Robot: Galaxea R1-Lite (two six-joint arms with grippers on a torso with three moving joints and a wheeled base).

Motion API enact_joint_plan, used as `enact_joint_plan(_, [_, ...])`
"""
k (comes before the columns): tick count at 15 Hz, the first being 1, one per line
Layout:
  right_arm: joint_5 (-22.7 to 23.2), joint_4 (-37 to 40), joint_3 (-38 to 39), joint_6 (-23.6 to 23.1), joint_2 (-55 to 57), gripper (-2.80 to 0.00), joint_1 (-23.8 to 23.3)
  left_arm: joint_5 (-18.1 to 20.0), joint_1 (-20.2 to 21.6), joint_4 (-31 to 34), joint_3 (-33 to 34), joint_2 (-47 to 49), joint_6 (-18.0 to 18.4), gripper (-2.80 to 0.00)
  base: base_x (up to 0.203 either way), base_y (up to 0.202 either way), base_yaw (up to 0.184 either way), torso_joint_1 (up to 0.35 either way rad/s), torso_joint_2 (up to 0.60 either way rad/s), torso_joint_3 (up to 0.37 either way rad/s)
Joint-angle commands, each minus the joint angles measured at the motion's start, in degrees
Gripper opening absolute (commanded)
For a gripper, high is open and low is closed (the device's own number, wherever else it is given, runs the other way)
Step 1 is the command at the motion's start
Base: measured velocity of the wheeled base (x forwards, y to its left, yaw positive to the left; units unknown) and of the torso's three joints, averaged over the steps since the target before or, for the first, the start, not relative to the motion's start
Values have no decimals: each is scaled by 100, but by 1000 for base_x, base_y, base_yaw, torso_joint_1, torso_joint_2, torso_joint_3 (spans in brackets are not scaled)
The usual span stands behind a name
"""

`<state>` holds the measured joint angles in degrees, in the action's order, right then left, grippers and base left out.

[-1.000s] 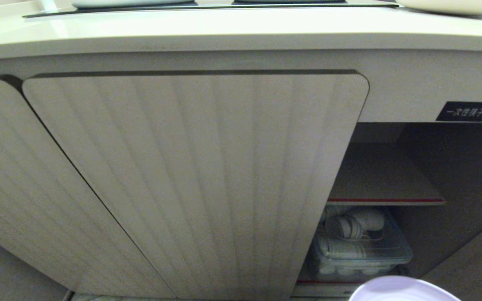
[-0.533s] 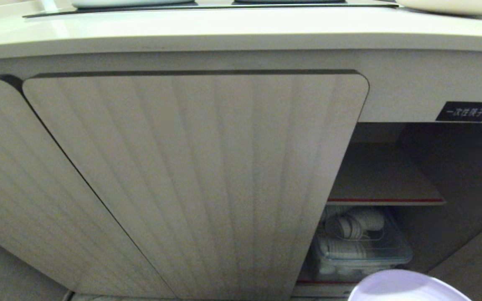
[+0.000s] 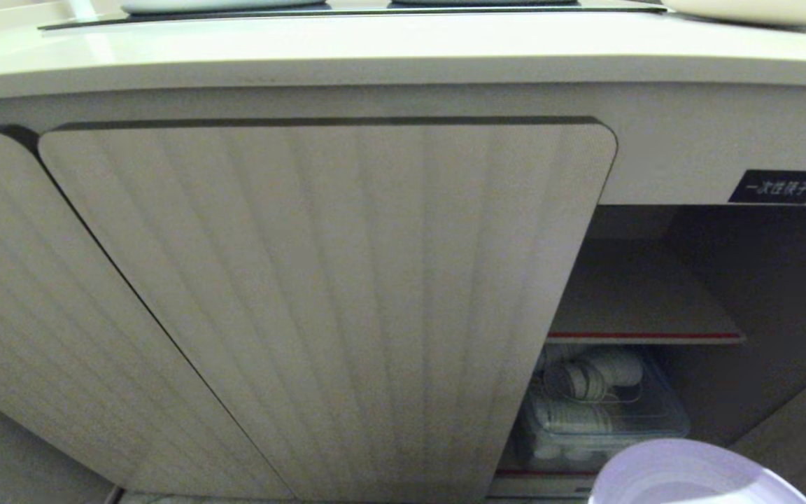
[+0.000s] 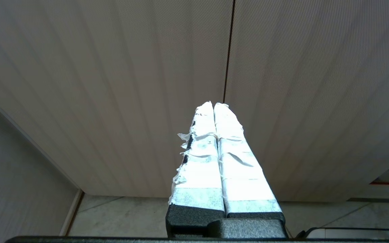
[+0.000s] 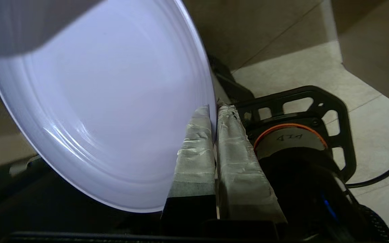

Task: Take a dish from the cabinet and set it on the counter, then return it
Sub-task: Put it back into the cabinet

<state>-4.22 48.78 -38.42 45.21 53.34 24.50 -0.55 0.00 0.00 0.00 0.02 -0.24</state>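
— Since the last second, what's different in the head view?

— Only the dish (image 3: 697,476). It sits at about 5 o'clock in that view, low at the edge, and more of its lavender rim now shows than before; it has crept upward and tilted a little. The cabinet (image 3: 326,301), its shelf (image 3: 644,308) and the counter (image 3: 403,49) haven't shifted, so the camera stayed put and the plate itself moved.

— Who's holding it?

— The right gripper (image 5: 214,111). In the right wrist view its taped fingers (image 5: 198,148) are pinched together on the plate's rim, the dish hanging tilted, neither upright nor flat. The left gripper (image 4: 213,105) is idle, jaws closed on nothing, pointing at the closed ribbed doors.

— So where does that put the task?

— I'd judge the dish is out of the cabinet and being carried in front of the opening; whether it's bound for the counter or going back, I can't tell.

— Room to move?

— The open bay lies at 3 to 4 o'clock, bounded by the door's rounded edge on its 9 o'clock side. A clear bin of white cups (image 3: 595,413) fills the lower level, so the bare shelf above is the free spot. Going up, the counter's rounded lip overhangs at 12 o'clock; the plate's far rim could catch it.
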Motion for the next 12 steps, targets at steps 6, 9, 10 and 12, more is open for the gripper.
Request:
enact_joint_plan(6, [-466, -492, 274, 386, 48, -280, -14, 2, 0, 0, 0, -2, -2, -280, 0, 0, 0, 0, 0, 0])
enact_joint_plan(9, [-564, -595, 280, 725, 233, -280, -50, 2, 0, 0, 0, -2, -2, -280, 0, 0, 0, 0, 0, 0])
enact_joint_plan(10, [-638, -617, 279, 884, 330, -280, -51, 2, 0, 0, 0, -2, -2, -280, 0, 0, 0, 0, 0, 0])
enact_joint_plan(12, [-867, -624, 242, 1145, 456, -280, -57, 2, 0, 0, 0, -2, -2, -280, 0, 0, 0, 0, 0, 0])
